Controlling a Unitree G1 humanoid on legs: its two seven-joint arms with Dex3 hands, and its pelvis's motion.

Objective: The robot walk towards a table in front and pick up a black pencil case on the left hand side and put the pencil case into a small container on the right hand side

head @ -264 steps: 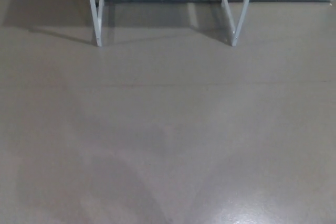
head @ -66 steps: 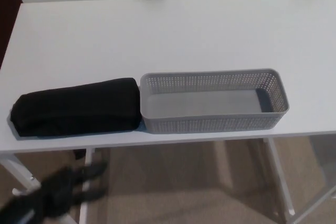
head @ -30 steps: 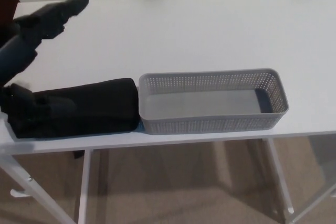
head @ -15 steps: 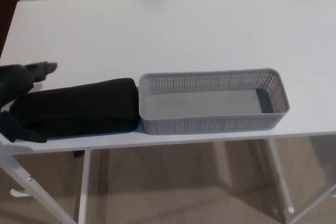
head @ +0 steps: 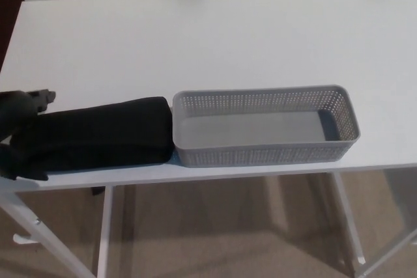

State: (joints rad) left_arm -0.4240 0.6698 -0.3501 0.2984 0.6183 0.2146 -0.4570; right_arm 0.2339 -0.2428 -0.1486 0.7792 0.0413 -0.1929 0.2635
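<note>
Though the black left hand [head: 18,110] touched the long black fabric pencil case [head: 104,135], its grip was unclear. A grey perforated plastic basket [head: 260,155] lay rightward.

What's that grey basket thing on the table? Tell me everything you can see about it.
The grey container is a long, shallow rectangular bin with rounded corners, apparently plastic. Its walls are perforated with rows of small holes under a smooth rim, and its floor is solid. It is empty and stands upright, lengthwise near the front edge of the white table. Its left end meets the right end of the black pencil case, seemingly touching it.
</note>
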